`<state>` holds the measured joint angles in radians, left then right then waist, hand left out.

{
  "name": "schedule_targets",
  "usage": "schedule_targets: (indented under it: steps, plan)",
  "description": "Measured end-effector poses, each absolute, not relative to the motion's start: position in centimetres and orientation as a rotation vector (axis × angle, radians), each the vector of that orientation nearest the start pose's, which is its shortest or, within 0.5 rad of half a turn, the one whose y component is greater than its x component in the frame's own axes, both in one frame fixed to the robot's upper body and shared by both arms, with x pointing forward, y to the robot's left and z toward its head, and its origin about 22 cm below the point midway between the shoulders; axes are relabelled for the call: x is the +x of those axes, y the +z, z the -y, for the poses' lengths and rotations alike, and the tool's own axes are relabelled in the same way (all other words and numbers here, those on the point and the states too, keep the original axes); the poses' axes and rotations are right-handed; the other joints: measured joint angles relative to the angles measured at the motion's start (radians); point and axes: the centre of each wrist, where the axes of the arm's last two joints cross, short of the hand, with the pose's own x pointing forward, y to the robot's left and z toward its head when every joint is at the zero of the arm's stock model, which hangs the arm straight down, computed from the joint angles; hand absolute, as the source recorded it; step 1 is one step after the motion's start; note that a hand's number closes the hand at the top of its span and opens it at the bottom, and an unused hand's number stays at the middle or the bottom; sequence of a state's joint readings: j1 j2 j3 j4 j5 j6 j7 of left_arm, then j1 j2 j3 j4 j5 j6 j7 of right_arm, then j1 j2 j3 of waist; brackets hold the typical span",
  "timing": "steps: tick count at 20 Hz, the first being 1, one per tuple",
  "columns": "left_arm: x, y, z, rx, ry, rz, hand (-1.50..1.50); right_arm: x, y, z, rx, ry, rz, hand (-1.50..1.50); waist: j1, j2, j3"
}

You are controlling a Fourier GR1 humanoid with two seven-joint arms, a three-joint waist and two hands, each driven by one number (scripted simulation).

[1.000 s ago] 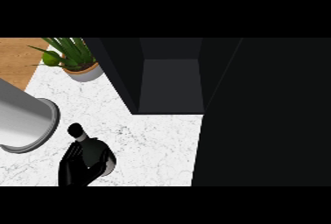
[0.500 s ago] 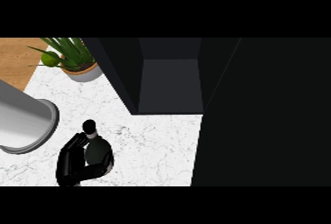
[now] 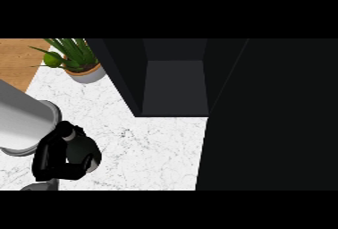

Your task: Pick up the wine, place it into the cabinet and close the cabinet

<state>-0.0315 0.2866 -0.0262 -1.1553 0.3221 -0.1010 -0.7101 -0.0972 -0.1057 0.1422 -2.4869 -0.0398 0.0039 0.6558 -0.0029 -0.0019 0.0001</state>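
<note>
- Here, the wine (image 3: 90,157) is seen as a dark, rounded body with a pale grey gleam along its lower right edge. It is black against black, so no label can be made out, though the neck can.
- The wine is found low at the left of the view, over the white marbled counter (image 3: 153,147). It is well apart from the cabinet (image 3: 175,85) and outside it.
- The left hand (image 3: 54,154) is curled round the wine, with the fingers wrapped across its left side and much of it hidden.
- One grey forearm (image 3: 20,127) is shown, coming in from the bottom edge just below the hand.
- One hand is counted; the right hand is not shown anywhere.
- One cabinet is counted. Its dark inside lies open, and its door (image 3: 271,116) is swung out as a broad black panel at the right.
- One potted plant (image 3: 76,60) is counted, standing at the counter's far left corner beside a strip of wooden surface (image 3: 16,58).
- Against the frame half a second earlier, the hand and the wine are found shifted a little to the left, closer to the big grey object there. The cabinet, the door and the plant are unchanged.
</note>
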Motion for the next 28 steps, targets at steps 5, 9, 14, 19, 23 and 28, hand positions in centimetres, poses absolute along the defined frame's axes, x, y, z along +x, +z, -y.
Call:
schedule_targets:
  steps: [5,9,14,19,23,28]
  plan:
    - [23.7,-3.9,-29.9,-0.153,0.061,1.934,1.5,15.1,20.7,20.6,0.132,0.24,1.896,-1.5,0.004,-0.001,0.001]
    - [24.1,-1.2,-28.2,-0.224,0.047,1.926,1.5,14.9,20.3,20.6,0.145,0.235,1.892,-1.5,0.003,-0.001,0.001]
    - [24.2,2.7,-26.0,-0.252,0.008,1.92,1.5,15.0,20.3,20.5,0.148,0.223,1.895,-1.5,0.003,-0.001,0.0]
    - [24.2,5.4,-23.3,-0.279,-0.033,1.9,1.5,14.9,20.3,20.5,0.147,0.228,1.895,-1.5,0.0,0.0,0.001]
    - [24.2,7.1,-19.6,-0.333,-0.04,1.902,1.5,14.9,20.5,20.5,0.145,0.232,1.889,-1.5,-0.001,0.0,0.001]
    - [25.4,9.8,-15.9,-0.387,-0.03,1.897,1.5,15.1,20.7,20.6,0.137,0.228,1.894,-1.5,-0.004,0.0,0.0]
